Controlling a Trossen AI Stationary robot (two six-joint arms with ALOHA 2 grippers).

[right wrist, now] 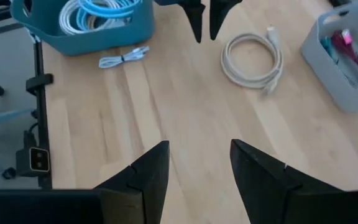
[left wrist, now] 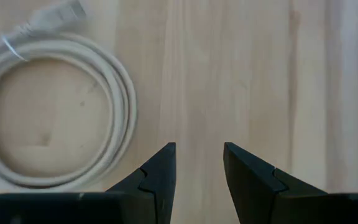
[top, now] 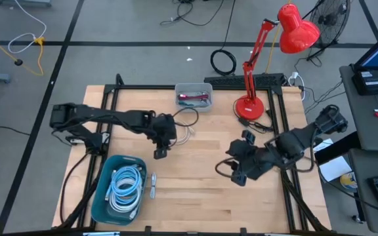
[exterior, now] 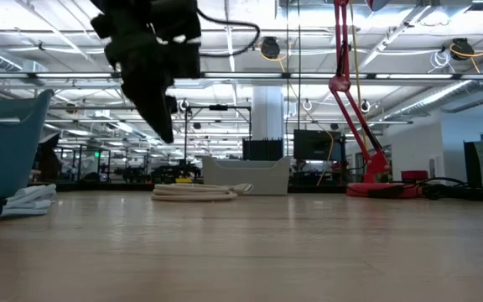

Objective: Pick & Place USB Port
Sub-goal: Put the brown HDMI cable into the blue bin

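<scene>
The left gripper [top: 159,153] hangs above the surface, jaws parted and empty, just beside the coiled cable [top: 186,133] — approach step, I judge — next, lower onto it; right gripper [top: 236,176] waits, jaws parted.

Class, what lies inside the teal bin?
The teal bin holds coiled cables, white and light blue, piled together. Anything beneath them, and the bin's floor, is covered.

open-plan robotics lab, wooden workbench [top: 202,190] on black frame, exposed ceiling pipes [exterior: 409,80], fan [top: 330,19], floor cables [top: 25,42]
</scene>
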